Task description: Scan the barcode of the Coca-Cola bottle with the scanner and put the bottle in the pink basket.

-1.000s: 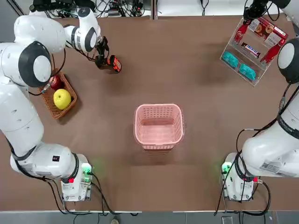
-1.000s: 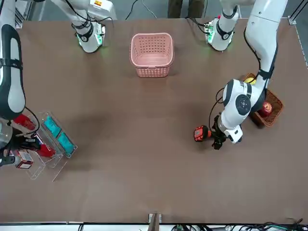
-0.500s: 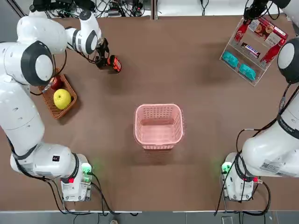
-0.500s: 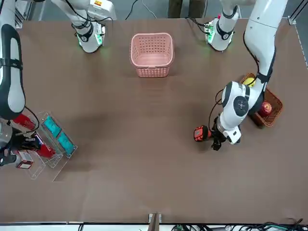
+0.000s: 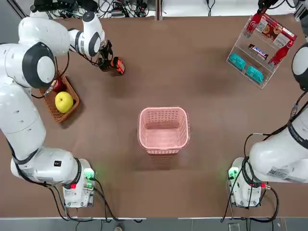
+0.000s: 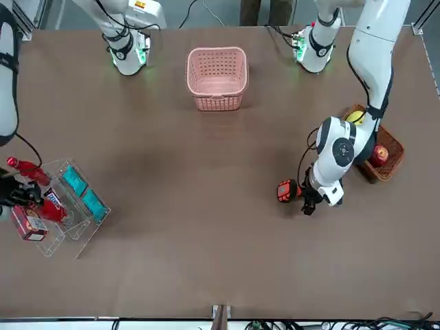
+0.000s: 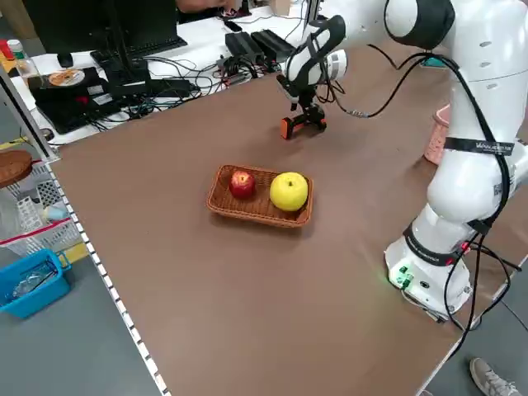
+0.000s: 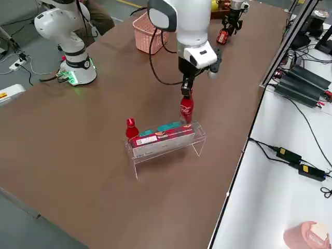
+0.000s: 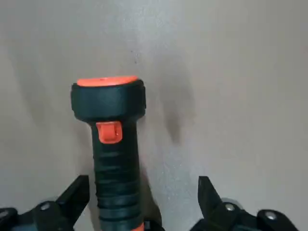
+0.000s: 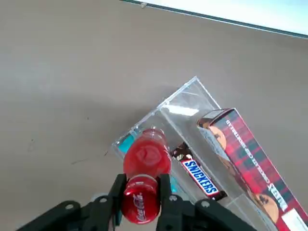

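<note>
In the top view, the left gripper [image 5: 107, 62] is hovering at the scanner [image 5: 118, 65], beyond the brown basket [image 5: 61, 102]; the pink basket [image 5: 163, 130] is sitting mid-table. The second red bottle [image 5: 282, 54] is standing in the clear rack [image 5: 262, 81].

In the front view, the right gripper is working over the rack, though the arm is partly hiding it, so the exact contact is hard to judge.

In the right side view, the Coca-Cola bottle [image 8: 187, 108] is hanging roughly upright directly below the right gripper.

In the left wrist view, the left gripper is standing open, its fingers flanking the scanner's handle without touching.

In the right wrist view, the right gripper [image 10: 141, 183] is clenching the Coca-Cola bottle near its cap.
</note>
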Tool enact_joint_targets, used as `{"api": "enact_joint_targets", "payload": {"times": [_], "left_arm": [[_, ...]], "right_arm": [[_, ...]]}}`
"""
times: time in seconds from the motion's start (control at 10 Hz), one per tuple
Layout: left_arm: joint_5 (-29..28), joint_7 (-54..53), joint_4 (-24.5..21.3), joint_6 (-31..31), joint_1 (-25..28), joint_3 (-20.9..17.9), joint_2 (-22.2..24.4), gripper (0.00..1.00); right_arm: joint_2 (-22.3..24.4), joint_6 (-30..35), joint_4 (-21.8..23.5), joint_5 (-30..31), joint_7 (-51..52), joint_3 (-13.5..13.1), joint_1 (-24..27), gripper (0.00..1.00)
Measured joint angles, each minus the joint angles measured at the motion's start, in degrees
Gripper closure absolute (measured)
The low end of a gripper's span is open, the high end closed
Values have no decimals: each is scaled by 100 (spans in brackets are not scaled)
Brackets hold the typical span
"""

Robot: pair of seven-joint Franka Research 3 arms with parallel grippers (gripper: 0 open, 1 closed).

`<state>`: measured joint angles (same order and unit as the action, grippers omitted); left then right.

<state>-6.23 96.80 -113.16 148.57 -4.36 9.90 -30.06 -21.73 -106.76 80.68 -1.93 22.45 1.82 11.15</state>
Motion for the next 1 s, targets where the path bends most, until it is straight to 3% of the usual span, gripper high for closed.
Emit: {"api": "enact_joint_targets", "payload": {"times": [0.2,0.5,0.8,1.0], "left_arm": [[-41,-29,1,46,2,-2,-25,11],[-320,-77,9,48,2,3,-25,59],[-342,-55,148,-41,-9,35,-19,64],[-339,161,543,-493,-5,132,0,64]], "right_arm": [[234,339,-3,-8,22,214,-26,67],[482,659,30,-42,11,789,-276,67],[493,599,224,-515,-691,1119,-869,67],[494,373,440,-966,-957,1347,-1002,67]]}}
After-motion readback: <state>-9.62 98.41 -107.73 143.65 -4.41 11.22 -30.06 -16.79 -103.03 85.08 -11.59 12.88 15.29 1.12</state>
